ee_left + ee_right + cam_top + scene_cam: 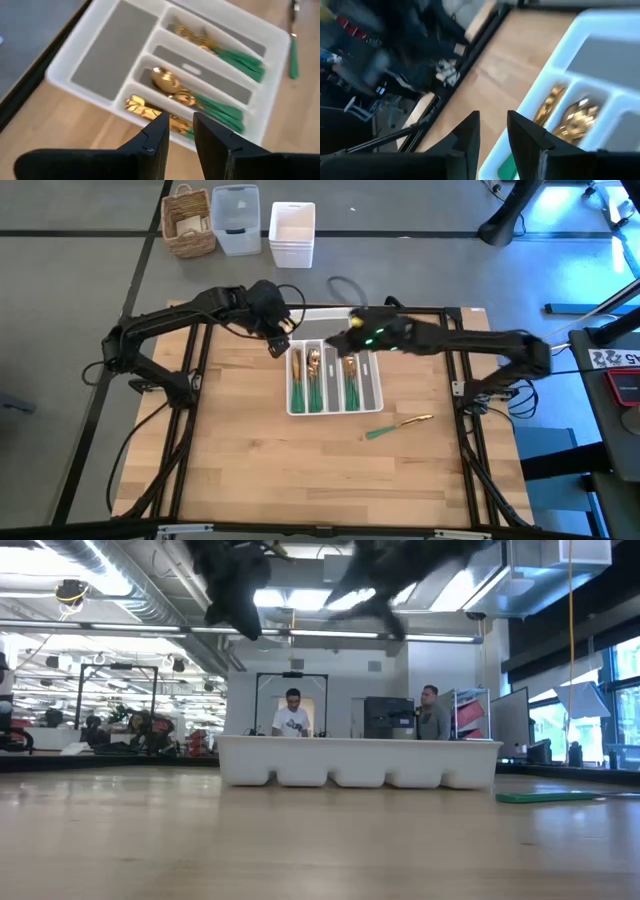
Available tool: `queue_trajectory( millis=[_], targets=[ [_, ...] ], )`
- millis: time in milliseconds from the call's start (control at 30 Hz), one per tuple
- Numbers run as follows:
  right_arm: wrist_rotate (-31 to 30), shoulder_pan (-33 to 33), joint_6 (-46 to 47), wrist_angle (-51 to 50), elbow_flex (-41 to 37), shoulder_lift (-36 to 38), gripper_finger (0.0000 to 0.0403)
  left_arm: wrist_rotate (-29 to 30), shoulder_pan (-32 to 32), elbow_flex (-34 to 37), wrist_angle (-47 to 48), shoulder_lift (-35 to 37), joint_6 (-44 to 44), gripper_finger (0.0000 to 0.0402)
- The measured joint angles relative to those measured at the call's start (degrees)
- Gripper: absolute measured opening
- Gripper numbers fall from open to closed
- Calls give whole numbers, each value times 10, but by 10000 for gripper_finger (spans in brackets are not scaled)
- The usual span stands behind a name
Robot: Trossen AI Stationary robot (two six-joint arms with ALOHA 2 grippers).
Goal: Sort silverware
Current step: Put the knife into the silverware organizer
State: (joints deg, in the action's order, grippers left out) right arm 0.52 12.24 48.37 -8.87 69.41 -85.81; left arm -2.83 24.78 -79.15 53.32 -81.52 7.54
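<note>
The white slotted tray point(335, 378) lies at the middle of the table's far edge. Gold-headed, green-handled silverware lies in three of its long slots: forks point(145, 107), spoons point(172, 87) and more pieces point(200, 37). One more piece point(398, 426) lies on the wood to the right of the tray's near right corner; its green handle shows in the low view point(545, 797). My left gripper point(278, 345) hovers above the tray's far left corner, slightly open and empty point(181, 135). My right gripper point(345, 340) hovers above the tray's far end, slightly open and empty point(493, 135).
A wicker basket point(190, 220), a clear bin point(236, 220) and a white bin point(292, 232) stand beyond the table's far edge, with a cable loop point(345, 285) nearby. Two people point(292, 712) stand in the room behind. Bare wood lies near and left of the tray.
</note>
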Motion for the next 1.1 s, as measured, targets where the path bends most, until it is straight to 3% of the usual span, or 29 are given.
queue_trajectory(
  millis=[200, 433, 667, 767, 967, 1100],
  targets=[
    [-53, 7, -58, -83, 0, 145, 101, 0, -63, 0, -87, -1, 26, 82],
    [-122, 6, -114, -131, 0, 281, 101, 0, -146, 0, -340, -47, 42, 82],
    [-189, 6, -142, -232, 0, 363, 101, -16, -212, 0, -563, -159, 51, 82],
    [-148, 6, -142, -332, 0, 380, 101, -17, -227, 0, -608, -204, 69, 82],
    [51, 5, -142, -584, -3, 387, 101, -17, -229, 0, -621, -253, 118, 82],
    [52, 5, -142, -731, -35, 384, 101, -16, -233, 0, -618, -267, 128, 82]
  ],
)
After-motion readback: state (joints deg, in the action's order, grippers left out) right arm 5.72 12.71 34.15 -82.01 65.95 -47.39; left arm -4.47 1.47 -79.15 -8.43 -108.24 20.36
